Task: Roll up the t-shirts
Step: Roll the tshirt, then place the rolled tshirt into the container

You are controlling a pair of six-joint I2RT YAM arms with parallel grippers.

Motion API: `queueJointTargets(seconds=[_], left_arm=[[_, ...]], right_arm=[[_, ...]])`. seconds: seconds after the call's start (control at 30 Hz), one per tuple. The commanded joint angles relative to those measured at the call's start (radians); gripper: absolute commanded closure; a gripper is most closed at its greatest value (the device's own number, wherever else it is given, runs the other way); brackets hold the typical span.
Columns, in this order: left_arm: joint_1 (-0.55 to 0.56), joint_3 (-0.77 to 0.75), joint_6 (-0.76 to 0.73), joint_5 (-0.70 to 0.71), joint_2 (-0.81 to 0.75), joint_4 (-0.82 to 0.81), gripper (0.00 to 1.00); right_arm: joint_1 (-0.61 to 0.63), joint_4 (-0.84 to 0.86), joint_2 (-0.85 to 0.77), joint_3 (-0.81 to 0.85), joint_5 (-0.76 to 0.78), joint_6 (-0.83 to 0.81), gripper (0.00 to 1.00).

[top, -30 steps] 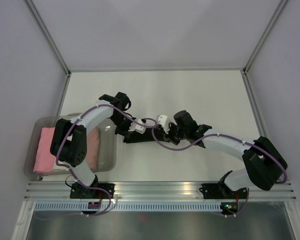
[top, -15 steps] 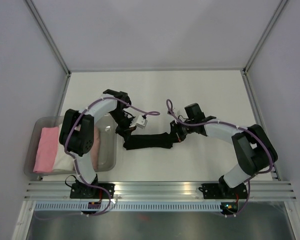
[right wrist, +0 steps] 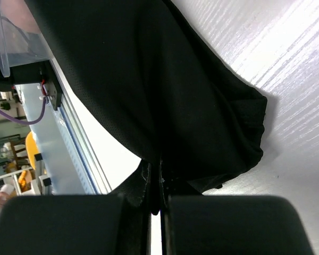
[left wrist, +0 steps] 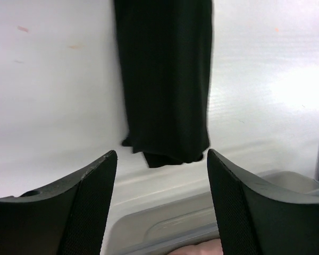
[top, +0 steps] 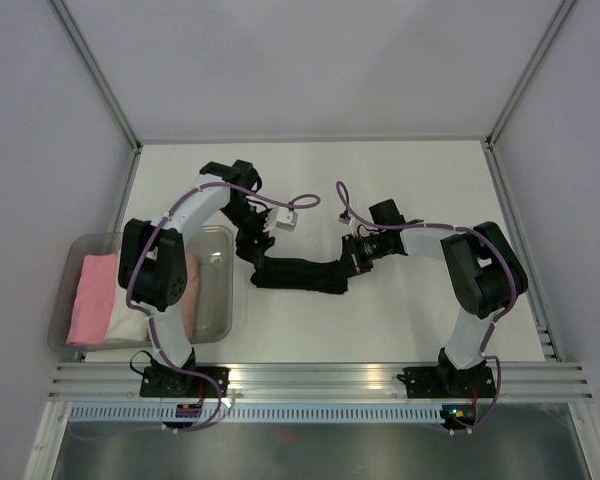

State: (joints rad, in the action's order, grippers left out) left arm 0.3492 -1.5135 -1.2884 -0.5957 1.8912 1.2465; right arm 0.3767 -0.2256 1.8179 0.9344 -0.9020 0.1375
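Since half a second ago the black t-shirt [top: 300, 273] has stayed a band of about the same length and thickness, its right end has stayed in place, and the right arm's elbow has swung in toward 12 o'clock. The band lies flat on the white tabletop [top: 400, 190], running from 9 to 3 o'clock between the two arms. The left hand [top: 252, 250] hangs at the band's 9 o'clock end; from its wrist camera the fingers [left wrist: 90, 186] are spread wide and grip nothing, the cloth's end showing in the gap beyond them. The right hand [top: 352, 262] sits at the 3 o'clock end, its fingers [right wrist: 135, 194] pressed together and pinching a fold of the black cloth. At 9 o'clock of the band stands the clear plastic tub [top: 215, 300], holding a pink t-shirt [top: 92, 295] and paler ones beside it.
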Motion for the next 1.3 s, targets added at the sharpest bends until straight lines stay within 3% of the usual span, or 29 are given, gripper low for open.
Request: queueJointTargets(seconds=[0.0,0.1,0.37,0.57,0.73,0.83,1.03,1.07,1.1,1.13,1.17,1.27], left_arm=[[0.037,-0.112,0.141,-0.081,-0.07,-0.067,0.26],[0.103,-0.102,0.242,-0.019,-0.066,-0.168,0.26],[0.197,-0.057,0.454,-0.065,0.031,-0.355,0.25],[0.2,0.013,0.456,-0.052,0.071,-0.392,0.33],[0.2,0.036,0.446,-0.072,0.085,-0.387,0.52],[0.2,0.033,0.448,-0.108,0.088,-0.363,0.59],[0.2,0.033,0.429,-0.154,0.083,-0.317,0.57],[0.2,0.036,0.425,-0.145,0.086,-0.318,0.63],[0.2,0.036,0.425,-0.136,0.095,-0.32,0.82],[0.198,0.035,0.431,-0.128,0.103,-0.318,0.89],[0.197,0.03,0.443,-0.125,0.108,-0.318,0.96],[0.171,0.023,0.449,-0.157,0.112,-0.318,0.98]], right_arm=[[-0.009,-0.004,0.014,0.037,-0.049,0.02,1.0],[-0.01,0.005,0.011,0.041,-0.046,0.027,1.0],[-0.015,-0.001,0.024,0.052,-0.032,0.03,1.0],[-0.018,0.014,0.021,0.049,-0.037,0.033,1.0],[-0.024,0.023,0.026,0.049,-0.041,0.039,1.0],[-0.028,0.031,0.023,0.046,-0.049,0.047,1.0],[-0.038,0.054,0.027,0.035,-0.057,0.066,1.0],[-0.038,0.055,0.026,0.034,-0.058,0.066,1.0],[-0.038,0.055,0.024,0.035,-0.058,0.066,1.0],[-0.038,0.051,0.017,0.034,-0.046,0.062,1.0],[-0.038,0.042,0.011,0.037,-0.028,0.054,0.9],[-0.039,-0.024,-0.041,0.031,0.047,-0.009,0.61]])
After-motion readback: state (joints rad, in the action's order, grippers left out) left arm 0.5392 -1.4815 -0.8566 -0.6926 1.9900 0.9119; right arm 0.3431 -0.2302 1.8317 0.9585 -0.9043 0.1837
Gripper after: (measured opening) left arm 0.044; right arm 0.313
